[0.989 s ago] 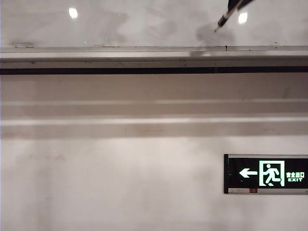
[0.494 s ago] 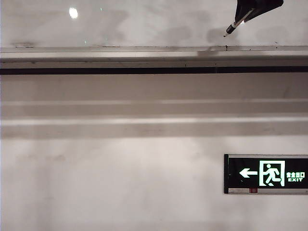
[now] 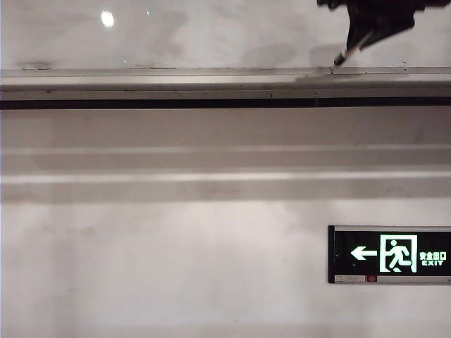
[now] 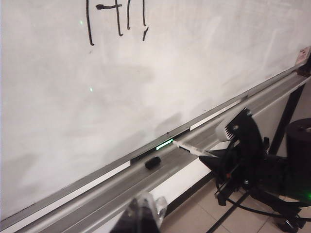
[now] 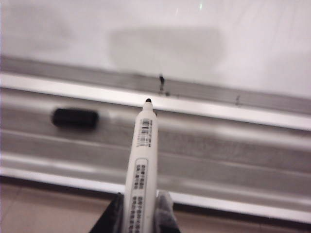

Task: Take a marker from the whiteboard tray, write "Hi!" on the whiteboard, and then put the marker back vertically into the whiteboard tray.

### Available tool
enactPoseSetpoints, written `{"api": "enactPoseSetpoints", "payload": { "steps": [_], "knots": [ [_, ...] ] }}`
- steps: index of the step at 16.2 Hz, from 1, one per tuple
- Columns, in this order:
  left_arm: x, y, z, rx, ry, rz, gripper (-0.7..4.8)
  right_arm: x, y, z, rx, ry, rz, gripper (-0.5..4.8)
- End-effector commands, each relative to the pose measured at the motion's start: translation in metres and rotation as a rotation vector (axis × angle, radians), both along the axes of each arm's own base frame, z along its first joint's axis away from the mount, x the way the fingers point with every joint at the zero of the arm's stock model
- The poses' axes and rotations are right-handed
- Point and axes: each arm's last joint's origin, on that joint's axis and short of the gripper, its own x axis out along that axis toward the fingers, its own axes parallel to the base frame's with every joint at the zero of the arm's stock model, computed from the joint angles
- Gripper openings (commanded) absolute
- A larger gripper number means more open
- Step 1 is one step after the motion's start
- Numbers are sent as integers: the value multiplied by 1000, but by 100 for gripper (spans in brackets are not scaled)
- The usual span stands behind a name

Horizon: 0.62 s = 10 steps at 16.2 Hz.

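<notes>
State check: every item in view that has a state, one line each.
marker: uncapped, tip exposed, held out over the tray
cap: off the marker, lying in the tray
whiteboard: written on, black strokes up top
whiteboard tray: holds the cap, and other things at its far right end
right gripper: shut on the marker
left gripper: near the tray, holding nothing visible, shut
exit sign: lit

We see a matte whitish wall [image 3: 176,267] crossed by wider pale bands [image 3: 211,162]. At four o'clock in the exterior view, a lit green exit sign [image 3: 390,254] shows an arrow and running figure. From the left wrist view, pale floor tiles [image 4: 194,218] lie at five o'clock.
</notes>
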Motion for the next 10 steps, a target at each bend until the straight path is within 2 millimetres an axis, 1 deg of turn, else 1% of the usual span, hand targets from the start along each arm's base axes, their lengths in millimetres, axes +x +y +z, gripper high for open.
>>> {"api": "enactPoseSetpoints", "payload": {
  "steps": [1,5,10],
  "knots": [
    [-1,1,4,-16,-22,-5,-6,8,0,-4,10,-1,8,-1],
    [-1,1,4,-16,-22,-5,-6,15,3,-9,17,-8,22,-1],
    [-1,1,4,-18,-24,-5,-6,16,3,-6,29,-47,22,-1]
  ]
}}
